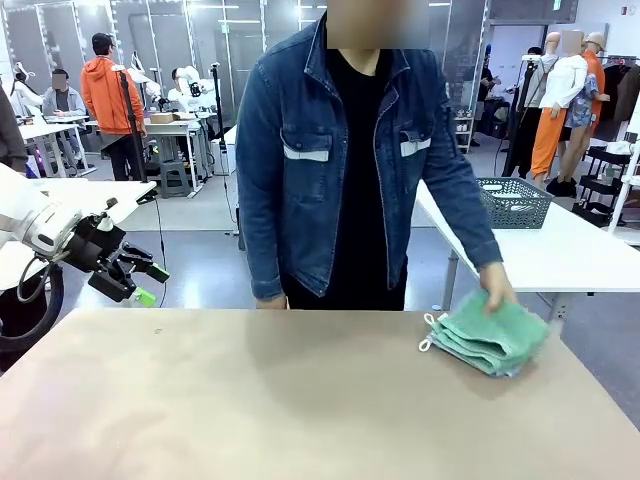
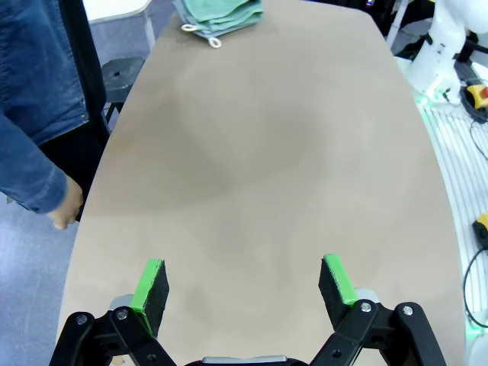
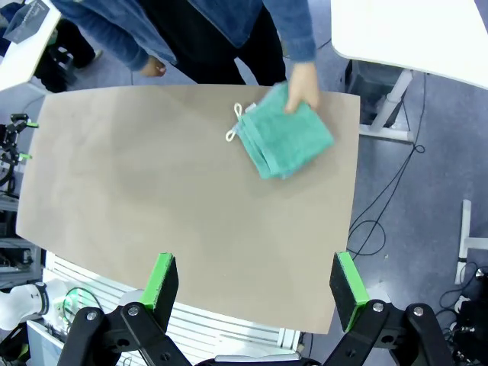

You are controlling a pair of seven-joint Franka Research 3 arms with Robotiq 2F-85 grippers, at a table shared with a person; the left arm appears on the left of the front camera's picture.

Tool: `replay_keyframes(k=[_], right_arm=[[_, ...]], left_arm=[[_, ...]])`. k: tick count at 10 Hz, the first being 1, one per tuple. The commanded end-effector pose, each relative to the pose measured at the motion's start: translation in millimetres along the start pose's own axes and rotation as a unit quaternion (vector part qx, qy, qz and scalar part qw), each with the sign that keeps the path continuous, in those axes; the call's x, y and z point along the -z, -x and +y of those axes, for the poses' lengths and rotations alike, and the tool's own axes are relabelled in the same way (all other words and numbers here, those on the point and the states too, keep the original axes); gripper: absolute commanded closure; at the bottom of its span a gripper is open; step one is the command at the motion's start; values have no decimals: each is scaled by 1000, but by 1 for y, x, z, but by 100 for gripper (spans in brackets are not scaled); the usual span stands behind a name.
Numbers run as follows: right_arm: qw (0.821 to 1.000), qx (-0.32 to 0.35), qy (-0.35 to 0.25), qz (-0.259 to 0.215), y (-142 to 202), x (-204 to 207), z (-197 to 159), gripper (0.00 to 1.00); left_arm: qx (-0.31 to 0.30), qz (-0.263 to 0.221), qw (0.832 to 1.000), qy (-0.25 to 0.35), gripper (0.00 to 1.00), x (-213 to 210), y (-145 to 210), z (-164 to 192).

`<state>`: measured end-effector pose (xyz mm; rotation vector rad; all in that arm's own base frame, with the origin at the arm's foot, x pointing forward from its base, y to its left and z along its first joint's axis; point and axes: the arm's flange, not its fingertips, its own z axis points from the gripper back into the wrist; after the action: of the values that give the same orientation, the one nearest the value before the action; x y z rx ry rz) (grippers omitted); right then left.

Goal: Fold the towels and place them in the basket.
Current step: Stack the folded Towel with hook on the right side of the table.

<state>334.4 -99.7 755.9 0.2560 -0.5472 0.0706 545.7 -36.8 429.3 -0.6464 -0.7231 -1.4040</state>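
A stack of folded towels, green over blue-grey, on a tan table (image 1: 250,400), under a person's hand (image 1: 496,285).
Table bare across its middle and near side. Person in a denim jacket (image 1: 340,150) standing at the far edge; one hand grasping the towels' far edge, fingers curled; other hand (image 2: 67,206) hanging beside the table edge, loosely curled. Towels at the far right part of the tabletop, white loops toward the middle. Left gripper (image 1: 135,280) raised off the left edge, jaws spread, empty. Right gripper (image 3: 255,286) high above the near right edge, jaws spread, empty.

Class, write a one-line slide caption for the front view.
Person's hand grasps folded towels on table; left end effector open.
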Motion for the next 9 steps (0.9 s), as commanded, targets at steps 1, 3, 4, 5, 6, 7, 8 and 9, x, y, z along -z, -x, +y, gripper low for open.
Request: replay_keyframes(k=[1, 3, 4, 5, 6, 7, 8, 9], right_arm=[[1000, 8, 4, 2, -2, -1, 1, 0], [1000, 8, 4, 2, -2, -1, 1, 0], [1000, 8, 4, 2, -2, -1, 1, 0], [1000, 8, 4, 2, -2, -1, 1, 0], [1000, 8, 4, 2, -2, -1, 1, 0], [1000, 8, 4, 2, -2, -1, 1, 0], [1000, 8, 4, 2, -2, -1, 1, 0], [1000, 8, 4, 2, -2, -1, 1, 0]], left_arm=[[-1, 1, 1000, 1, 0, 0, 0, 0], [-1, 1, 1000, 1, 0, 0, 0, 0], [-1, 1, 1000, 1, 0, 0, 0, 0], [-1, 1, 1000, 1, 0, 0, 0, 0], [-1, 1, 1000, 1, 0, 0, 0, 0], [-1, 1, 1000, 1, 0, 0, 0, 0], [-1, 1, 1000, 1, 0, 0, 0, 0], [-1, 1, 1000, 1, 0, 0, 0, 0]])
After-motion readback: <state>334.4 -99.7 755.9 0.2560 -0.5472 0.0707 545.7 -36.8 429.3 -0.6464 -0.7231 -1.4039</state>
